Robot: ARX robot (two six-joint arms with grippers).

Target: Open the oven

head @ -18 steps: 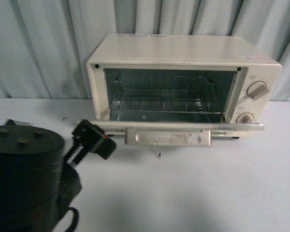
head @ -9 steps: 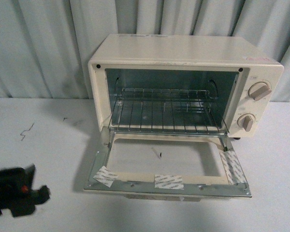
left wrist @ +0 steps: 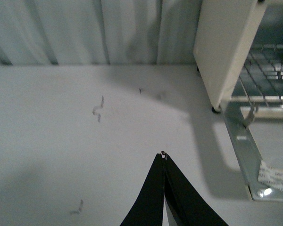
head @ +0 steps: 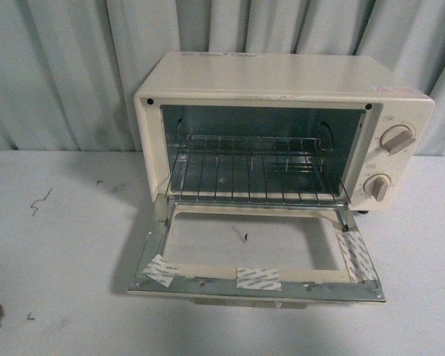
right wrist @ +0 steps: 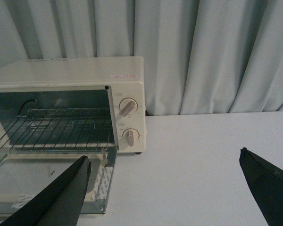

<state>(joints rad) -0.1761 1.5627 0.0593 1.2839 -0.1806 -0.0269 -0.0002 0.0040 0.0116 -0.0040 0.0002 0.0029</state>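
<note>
We see the cream oven [head: 282,81] with its door [head: 256,278] dropped flat on the desk [head: 59,259], wire rack [head: 256,178] exposed. Our left gripper [left wrist: 164,157] has its jaws pressed together, empty; our right gripper [right wrist: 165,174] has its jaws spread wide, empty.

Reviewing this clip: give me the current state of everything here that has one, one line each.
oven: open, interior exposed.
oven door: folded fully down, lying flat on the table.
wire rack: seated inside the oven, nothing on it.
left gripper: shut, holding nothing, clear of the oven.
right gripper: open wide, holding nothing.
</note>
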